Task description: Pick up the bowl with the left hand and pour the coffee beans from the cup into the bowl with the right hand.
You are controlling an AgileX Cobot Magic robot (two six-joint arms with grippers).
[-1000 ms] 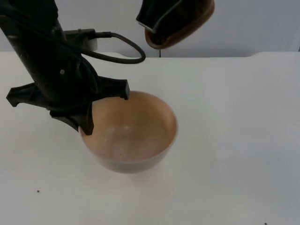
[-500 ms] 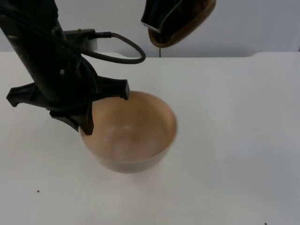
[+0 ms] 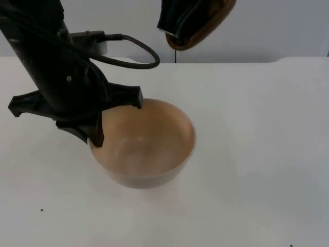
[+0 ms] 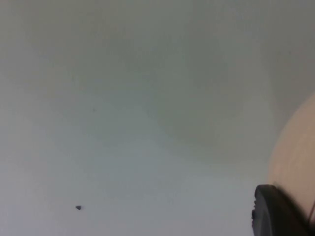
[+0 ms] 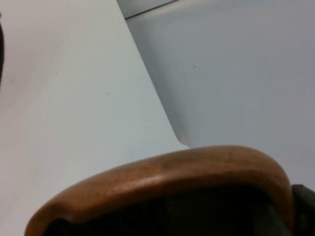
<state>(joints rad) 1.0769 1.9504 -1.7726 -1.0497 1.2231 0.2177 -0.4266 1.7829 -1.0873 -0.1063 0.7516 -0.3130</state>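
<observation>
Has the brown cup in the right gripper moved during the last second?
Yes. In the top view the cup in the right gripper has risen and drifted right, further up the grey wall above the table's far edge.

Matte black left arm (image 3: 56, 77) with angular, winged wrist housing.

The flat white table top (image 3: 257, 134) runs back to a grey partition wall (image 3: 277, 25). A few tiny dark specks lie on it near its front edge, one at the left (image 3: 41, 210) and one at the right (image 3: 291, 245)
</observation>
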